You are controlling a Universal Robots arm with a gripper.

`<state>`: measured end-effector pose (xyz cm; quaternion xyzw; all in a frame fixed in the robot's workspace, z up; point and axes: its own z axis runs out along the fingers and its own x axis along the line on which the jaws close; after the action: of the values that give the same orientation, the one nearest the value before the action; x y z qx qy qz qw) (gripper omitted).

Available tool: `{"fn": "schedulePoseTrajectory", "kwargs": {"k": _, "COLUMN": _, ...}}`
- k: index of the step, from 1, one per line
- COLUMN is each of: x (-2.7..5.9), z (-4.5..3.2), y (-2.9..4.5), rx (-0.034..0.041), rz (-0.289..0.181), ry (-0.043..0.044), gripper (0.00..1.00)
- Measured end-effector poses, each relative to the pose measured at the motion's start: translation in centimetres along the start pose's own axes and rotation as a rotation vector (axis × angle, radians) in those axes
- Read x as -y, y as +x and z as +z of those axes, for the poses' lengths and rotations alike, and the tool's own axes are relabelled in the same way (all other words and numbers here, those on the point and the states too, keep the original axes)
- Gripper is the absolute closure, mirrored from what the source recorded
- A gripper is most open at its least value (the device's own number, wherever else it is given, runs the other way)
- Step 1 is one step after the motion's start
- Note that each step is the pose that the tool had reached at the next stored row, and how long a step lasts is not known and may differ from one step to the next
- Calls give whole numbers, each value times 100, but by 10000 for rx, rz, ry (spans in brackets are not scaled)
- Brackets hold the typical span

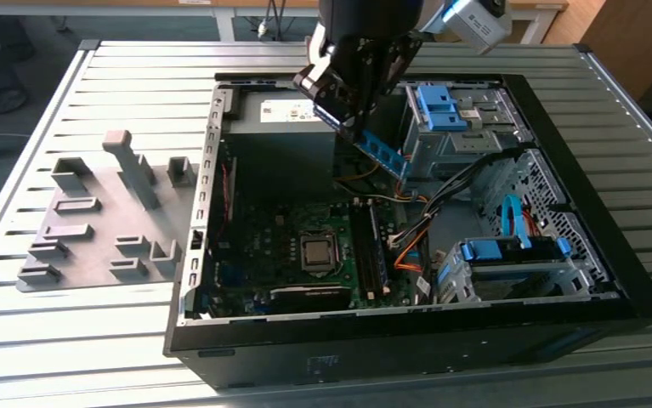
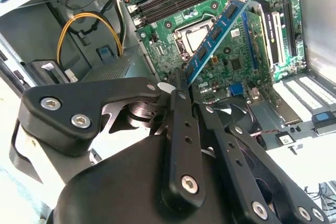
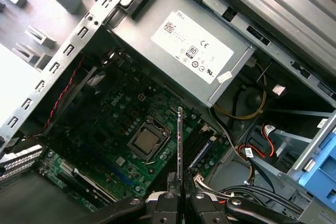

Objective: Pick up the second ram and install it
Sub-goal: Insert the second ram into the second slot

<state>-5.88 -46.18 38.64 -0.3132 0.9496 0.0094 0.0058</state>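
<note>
Second wrist view: end effector [image 2: 181, 85] pinching ram stick [image 2: 218, 30] near its middle, above motherboard [image 2: 220, 61]. Light, thin, stiff, probably fragile; edges safest to hold.

The gripper [image 1: 354, 127] is hanging over the open computer case [image 1: 206, 170], gripping the memory stick [image 1: 385, 155] above the green board [image 1: 291, 246]. The space straight below is lying open. Loose cables [image 1: 416, 238] and blue drive bays [image 1: 445, 110] are crowding the exterior view's right; the grey power box [image 3: 191, 51] is blocking the far end.
</note>
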Motion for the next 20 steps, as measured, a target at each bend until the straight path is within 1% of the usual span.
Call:
{"fn": "schedulePoseTrajectory", "kwargs": {"k": 7, "x": 0, "z": 0, "y": 0, "rx": 0, "rz": 12, "ry": 0, "gripper": 86}}
{"fn": "schedulePoseTrajectory", "kwargs": {"k": 10, "x": 0, "z": 0, "y": 0, "rx": 2, "rz": 119, "ry": 2, "gripper": 86}}
{"fn": "schedulePoseTrajectory", "kwargs": {"k": 13, "x": 0, "z": 1, "y": 0, "rx": 5, "rz": 361, "ry": 6, "gripper": 86}}
{"fn": "schedulePoseTrajectory", "kwargs": {"k": 20, "x": 0, "z": 7, "y": 0, "rx": 18, "rz": 1254, "ry": 21, "gripper": 86}}
